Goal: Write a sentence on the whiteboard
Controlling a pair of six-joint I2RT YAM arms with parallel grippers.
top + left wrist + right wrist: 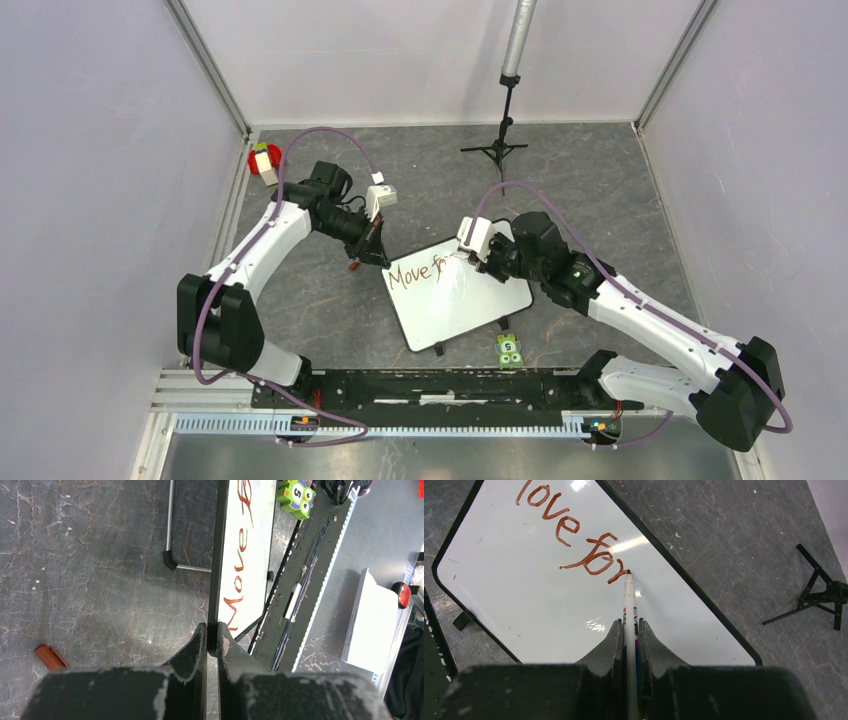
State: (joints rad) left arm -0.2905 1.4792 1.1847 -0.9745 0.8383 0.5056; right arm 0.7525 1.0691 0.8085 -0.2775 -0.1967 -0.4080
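Observation:
The whiteboard (460,300) lies tilted at the table's middle, with its legs under it. Reddish-brown writing (415,272) on it reads "Move for" in one line. My left gripper (372,252) is shut on the board's black rim at its far left corner; in the left wrist view the fingers (200,642) pinch the rim (216,580). My right gripper (468,256) is shut on a white marker (629,605). The marker's tip touches the board at the end of "for" (596,557).
A reddish marker cap (50,656) lies on the table left of the board. A green block marked 5 (510,349) sits by the board's near edge. A black tripod stand (497,145) is at the back, a red-and-white object (263,162) at back left, and the black rail (440,385) along the front.

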